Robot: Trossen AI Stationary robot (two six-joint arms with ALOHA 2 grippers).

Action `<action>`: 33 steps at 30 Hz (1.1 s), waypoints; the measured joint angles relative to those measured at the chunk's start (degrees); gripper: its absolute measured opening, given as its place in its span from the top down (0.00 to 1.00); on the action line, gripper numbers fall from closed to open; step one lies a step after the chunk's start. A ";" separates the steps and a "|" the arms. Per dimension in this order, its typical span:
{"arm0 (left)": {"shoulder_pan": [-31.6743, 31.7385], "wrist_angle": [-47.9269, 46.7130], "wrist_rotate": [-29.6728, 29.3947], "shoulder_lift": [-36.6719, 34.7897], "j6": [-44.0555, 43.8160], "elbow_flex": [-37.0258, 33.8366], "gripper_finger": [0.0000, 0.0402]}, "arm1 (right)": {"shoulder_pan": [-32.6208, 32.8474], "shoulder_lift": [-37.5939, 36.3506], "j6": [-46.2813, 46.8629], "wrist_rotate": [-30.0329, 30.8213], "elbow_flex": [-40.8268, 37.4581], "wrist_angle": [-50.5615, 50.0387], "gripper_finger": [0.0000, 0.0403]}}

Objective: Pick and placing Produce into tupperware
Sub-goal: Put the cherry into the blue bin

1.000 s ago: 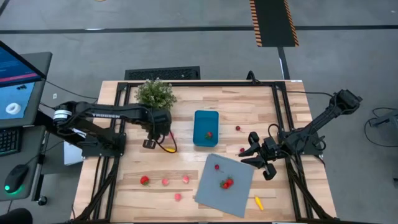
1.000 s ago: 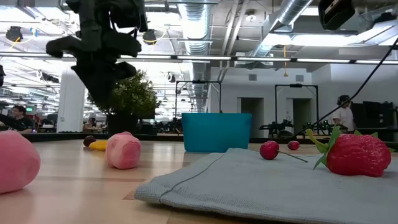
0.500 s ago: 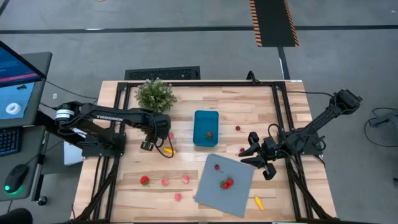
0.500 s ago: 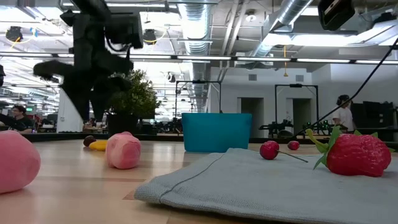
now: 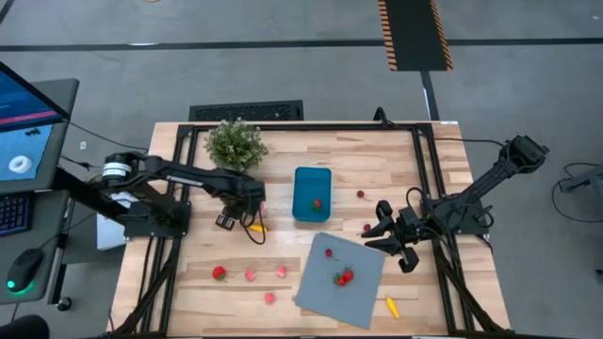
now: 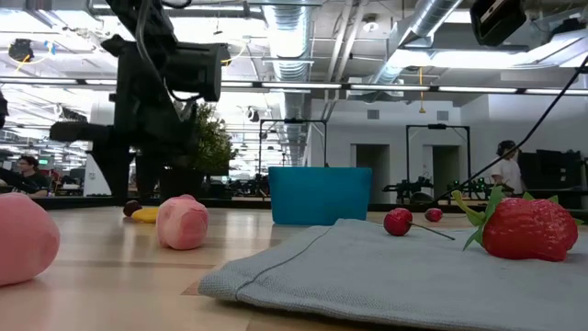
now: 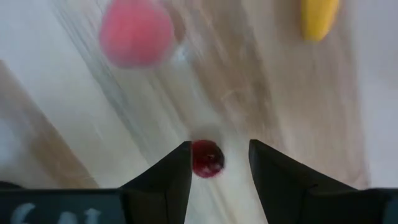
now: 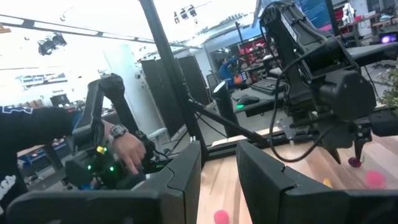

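A grey concrete floor [image 5: 283,66] surrounds the wooden table [image 5: 367,151], crossed by a dark seam near the top of the high view. A black strip edged in orange-and-black hazard striping [image 5: 413,33] runs down from the top right of centre. At the far left sits a desk with a lit monitor [image 5: 24,118], a keyboard [image 5: 13,213] and a mouse [image 5: 25,269]. The low view shows an open hall with exposed silver ducts [image 6: 418,23] overhead, bright ceiling lights, a white column [image 6: 103,152] at left, and what may be dark door frames [image 6: 432,161] at centre right.
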 joint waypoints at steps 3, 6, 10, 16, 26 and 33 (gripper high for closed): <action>0.04 0.16 -0.07 1.50 0.13 0.00 0.62 | 0.00 0.03 0.00 0.00 0.00 0.00 0.69; 0.00 0.02 -0.49 2.66 0.31 0.00 0.62 | 0.02 0.03 0.02 -0.02 0.00 0.00 0.69; 0.11 -0.75 -3.52 2.80 1.33 0.00 0.62 | 0.00 0.03 0.02 0.00 0.00 0.02 0.69; 0.17 -4.84 -3.18 2.76 1.57 0.00 0.65 | 0.00 0.03 0.07 -0.02 0.00 0.04 0.69; 1.59 -5.17 -1.55 2.76 -0.13 0.00 0.78 | 0.02 0.03 0.08 -0.02 0.00 0.04 0.69; 2.01 -4.83 0.03 2.76 -3.68 0.02 0.85 | 0.02 0.03 0.07 -0.02 0.00 0.04 0.69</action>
